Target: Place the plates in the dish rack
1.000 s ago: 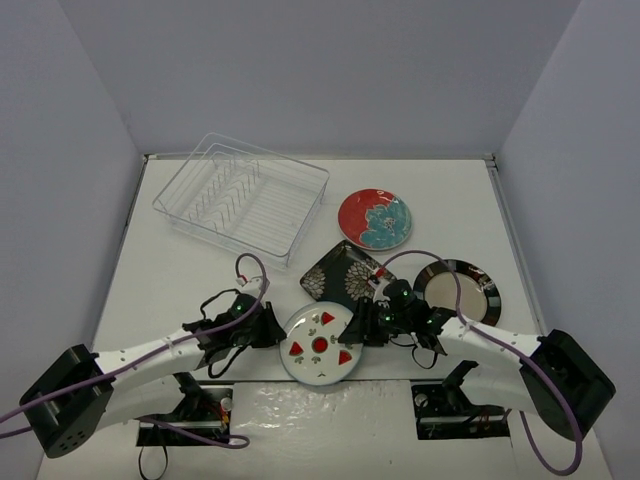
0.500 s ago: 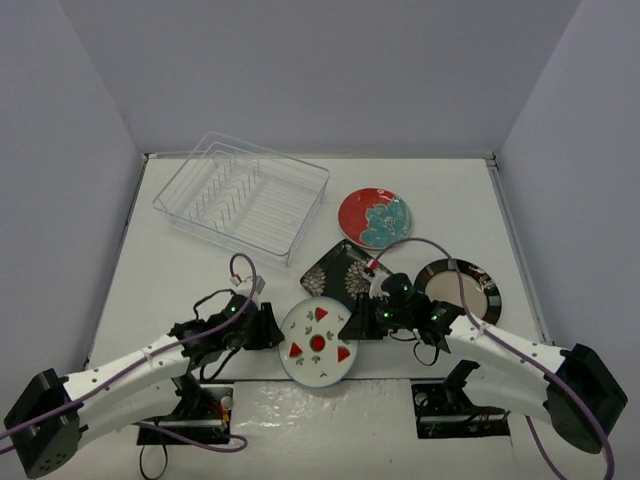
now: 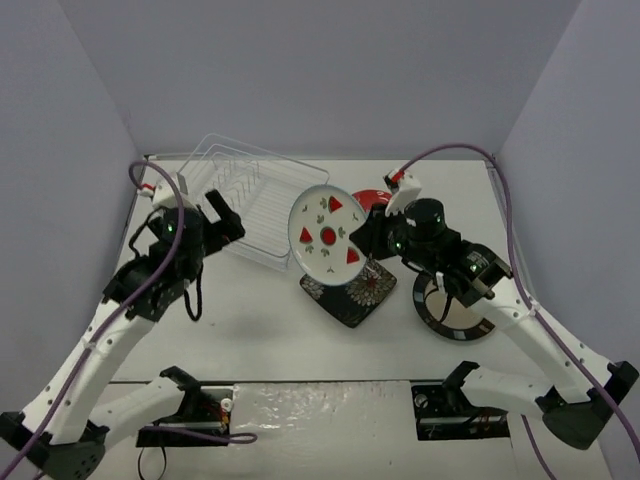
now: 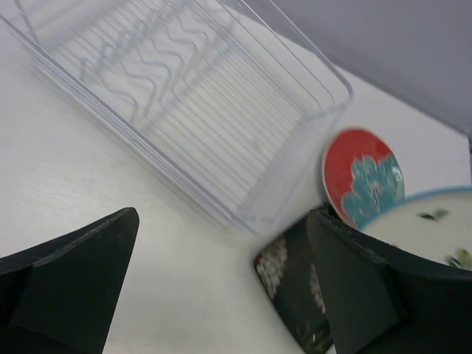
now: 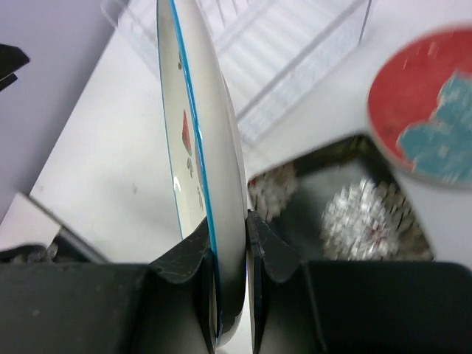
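My right gripper (image 3: 362, 234) (image 5: 230, 240) is shut on the rim of the white plate with red fruit marks (image 3: 327, 238) (image 5: 198, 162). It holds the plate up on edge, just right of the clear dish rack (image 3: 240, 195) (image 4: 199, 110) (image 5: 284, 44). At the rack's near left side hangs my left gripper (image 3: 224, 216) (image 4: 221, 295), open and holding nothing. The black square floral plate (image 3: 350, 292) (image 4: 291, 284) (image 5: 346, 199) lies under the raised plate. Behind it the red plate (image 3: 378, 197) (image 4: 360, 175) (image 5: 424, 125) shows in part. The dark-rimmed plate (image 3: 455, 308) lies under my right arm.
The rack's upright prongs (image 3: 222, 200) stand in its left half and hold nothing. Grey walls close the table on three sides. The arm bases and cables sit at the near edge.
My right gripper has lifted the white plate off the near table and tipped it on edge beside the rack. My left gripper let go of it, opened wide and swung back left to the rack.
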Available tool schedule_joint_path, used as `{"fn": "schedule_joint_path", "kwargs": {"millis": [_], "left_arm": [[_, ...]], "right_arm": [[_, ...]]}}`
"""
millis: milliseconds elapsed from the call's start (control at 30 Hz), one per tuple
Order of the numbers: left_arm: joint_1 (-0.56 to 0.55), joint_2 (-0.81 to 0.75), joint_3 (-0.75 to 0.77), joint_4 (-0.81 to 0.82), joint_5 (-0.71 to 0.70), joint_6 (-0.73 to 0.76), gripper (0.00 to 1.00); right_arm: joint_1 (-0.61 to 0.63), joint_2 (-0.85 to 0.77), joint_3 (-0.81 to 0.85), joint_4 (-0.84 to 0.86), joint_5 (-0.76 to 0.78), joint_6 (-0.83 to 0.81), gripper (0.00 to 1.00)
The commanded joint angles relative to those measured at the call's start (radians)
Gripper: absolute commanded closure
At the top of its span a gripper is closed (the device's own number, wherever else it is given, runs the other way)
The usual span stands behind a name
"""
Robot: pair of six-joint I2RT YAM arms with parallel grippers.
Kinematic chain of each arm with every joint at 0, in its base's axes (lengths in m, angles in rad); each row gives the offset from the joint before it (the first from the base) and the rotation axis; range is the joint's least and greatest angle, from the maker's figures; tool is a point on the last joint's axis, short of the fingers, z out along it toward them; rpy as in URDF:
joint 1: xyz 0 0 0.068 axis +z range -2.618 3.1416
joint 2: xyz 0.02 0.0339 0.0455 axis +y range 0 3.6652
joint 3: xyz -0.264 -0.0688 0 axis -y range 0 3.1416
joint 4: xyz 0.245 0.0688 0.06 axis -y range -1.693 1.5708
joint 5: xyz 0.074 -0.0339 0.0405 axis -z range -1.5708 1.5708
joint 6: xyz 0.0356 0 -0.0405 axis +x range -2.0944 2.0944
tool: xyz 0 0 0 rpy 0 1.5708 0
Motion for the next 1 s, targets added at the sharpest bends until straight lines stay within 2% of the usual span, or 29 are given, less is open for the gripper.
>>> {"fn": "schedule_joint_path", "kwargs": {"millis": [0, 33, 133, 200, 267, 333, 433, 467, 533, 600, 633, 800, 967], "left_arm": [[0.344, 0.172, 0.134, 0.058, 0.25, 0.086, 0.03], [0.378, 0.18, 0.149, 0.061, 0.273, 0.086, 0.03], [0.459, 0.289, 0.221, 0.051, 0.305, 0.094, 0.03], [0.506, 0.344, 0.28, 0.02, 0.346, 0.101, 0.03], [0.555, 0.4, 0.298, 0.003, 0.395, 0.108, 0.03], [0.573, 0.442, 0.307, 0.007, 0.454, 0.121, 0.03], [0.579, 0.469, 0.29, 0.054, 0.492, 0.149, 0.03], [0.579, 0.469, 0.28, 0.069, 0.496, 0.158, 0.03], [0.579, 0.473, 0.266, 0.096, 0.493, 0.161, 0.03], [0.579, 0.486, 0.261, 0.104, 0.494, 0.163, 0.03], [0.58, 0.495, 0.259, 0.107, 0.495, 0.163, 0.03], [0.579, 0.559, 0.24, 0.111, 0.489, 0.113, 0.03], [0.579, 0.652, 0.23, 0.124, 0.482, 0.026, 0.03]], "right_arm": [[-0.012, 0.21, 0.315, 0.242, 0.136, -0.244, 1.0], [-0.018, 0.226, 0.373, 0.241, 0.132, -0.281, 1.0], [-0.084, 0.468, 0.608, 0.228, 0.053, -0.391, 1.0], [-0.169, 0.609, 0.847, 0.184, -0.055, -0.441, 1.0], [-0.204, 0.773, 1.016, 0.134, -0.155, -0.517, 1.0], [-0.213, 0.924, 1.24, 0.093, -0.171, -0.622, 1.0], [-0.211, 1.066, 1.409, 0.159, -0.198, -0.708, 1.0], [-0.212, 1.072, 1.39, 0.213, -0.244, -0.749, 1.0], [-0.211, 1.055, 1.261, 0.402, -0.264, -0.778, 1.0], [-0.211, 1.05, 1.127, 0.613, -0.36, -0.794, 1.0], [-0.21, 1.07, 1.121, 0.663, -0.386, -0.785, 1.0], [-0.209, 1.169, 1.135, 0.839, -0.437, -0.704, 1.0], [-0.19, 1.257, 1.182, 0.889, -0.449, -0.714, 1.0]]}}
